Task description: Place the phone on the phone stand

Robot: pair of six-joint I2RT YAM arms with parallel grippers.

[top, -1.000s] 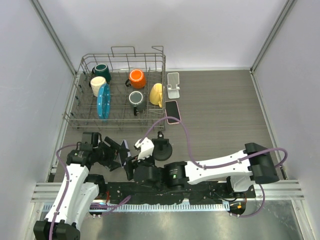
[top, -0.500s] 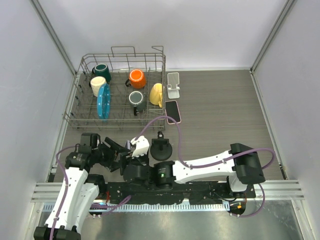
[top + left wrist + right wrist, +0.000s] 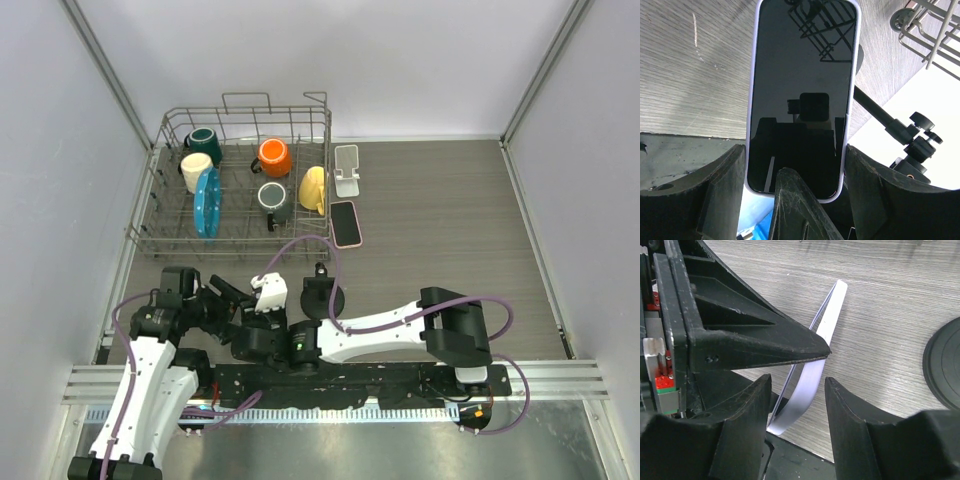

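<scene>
A phone (image 3: 802,90) with a dark screen and a lavender case sits upright in my left gripper (image 3: 796,160), whose fingers press on its two long edges. In the top view that gripper (image 3: 232,306) hovers over the table's near left. My right gripper (image 3: 797,382) has come in beside it, one finger on each face of the phone's (image 3: 815,370) thin edge, with gaps on both sides. The white phone stand (image 3: 347,168) stands at the back, right of the rack. A second phone (image 3: 346,222), pink-cased, lies flat in front of the stand.
A wire dish rack (image 3: 230,243) with mugs and a blue plate fills the back left. A black round base with a clamp post (image 3: 322,297) stands just right of both grippers, also seen as the round base (image 3: 945,370) in the right wrist view.
My right arm has swung left to the left gripper, and its jaws have narrowed around the phone's edge. The left arm has hardly moved.
</scene>
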